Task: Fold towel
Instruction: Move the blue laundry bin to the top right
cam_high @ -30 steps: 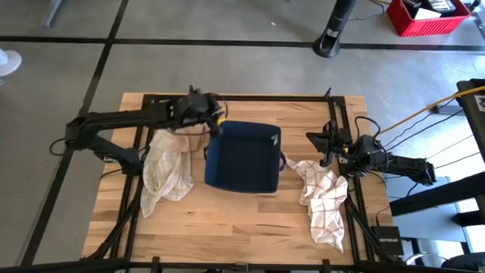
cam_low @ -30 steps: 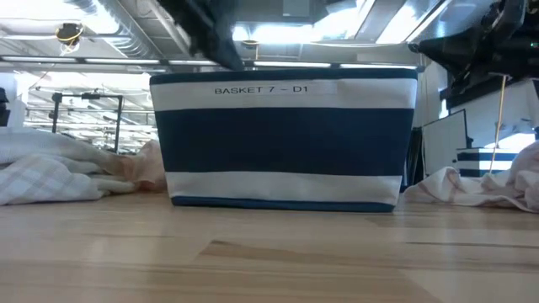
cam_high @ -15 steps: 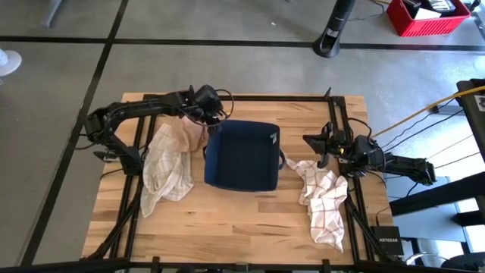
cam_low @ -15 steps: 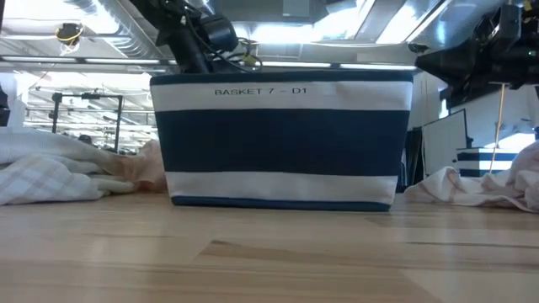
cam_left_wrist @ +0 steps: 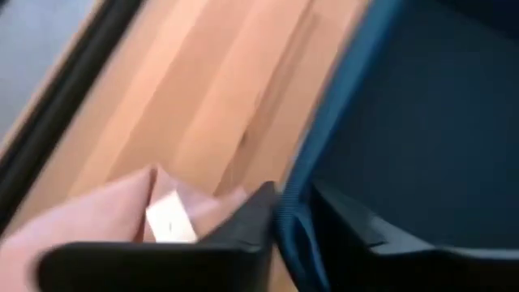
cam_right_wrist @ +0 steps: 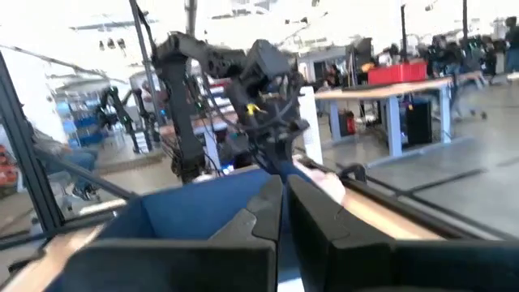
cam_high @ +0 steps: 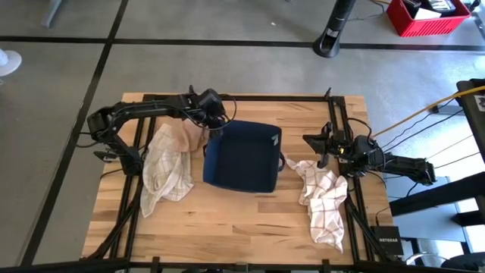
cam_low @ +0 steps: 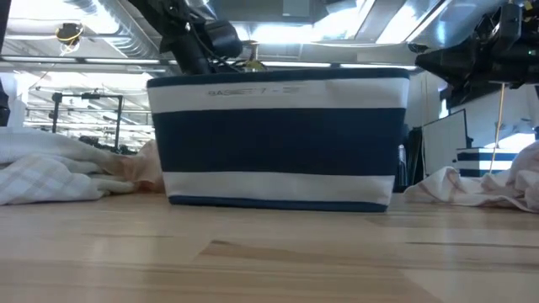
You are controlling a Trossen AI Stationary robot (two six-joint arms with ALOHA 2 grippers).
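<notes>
A navy basket with white stripes (cam_high: 242,155) (cam_low: 278,139) stands in the middle of the table. One crumpled checked and pink towel (cam_high: 167,163) lies on the table left of it, and another (cam_high: 322,193) lies to its right. My left gripper (cam_high: 214,125) (cam_left_wrist: 284,199) is at the basket's far left corner, shut on its rim. The pink cloth (cam_left_wrist: 97,223) lies just outside that corner. My right gripper (cam_high: 312,144) (cam_right_wrist: 282,203) hangs shut and holding nothing above the table, right of the basket. My left gripper holds the basket's rim (cam_left_wrist: 290,231) near the far left corner. One finger (cam_left_wrist: 251,219) is outside the wall and the other finger (cam_left_wrist: 349,223) is inside it. The fingers slant down from the far left. The basket's bottom rests on the table.
Black frame rails (cam_high: 136,174) run along both sides of the wooden table. Bare wood (cam_high: 242,227) lies in front of the basket. Beyond the table the room shows benches, other robot arms and a red bin (cam_high: 424,17).
My left gripper has sunk toward the basket's far left corner and tipped more steeply downward, while its elbow moved right, in toward the table. The basket has shifted slightly toward the left, and its lettering is now blurred.
</notes>
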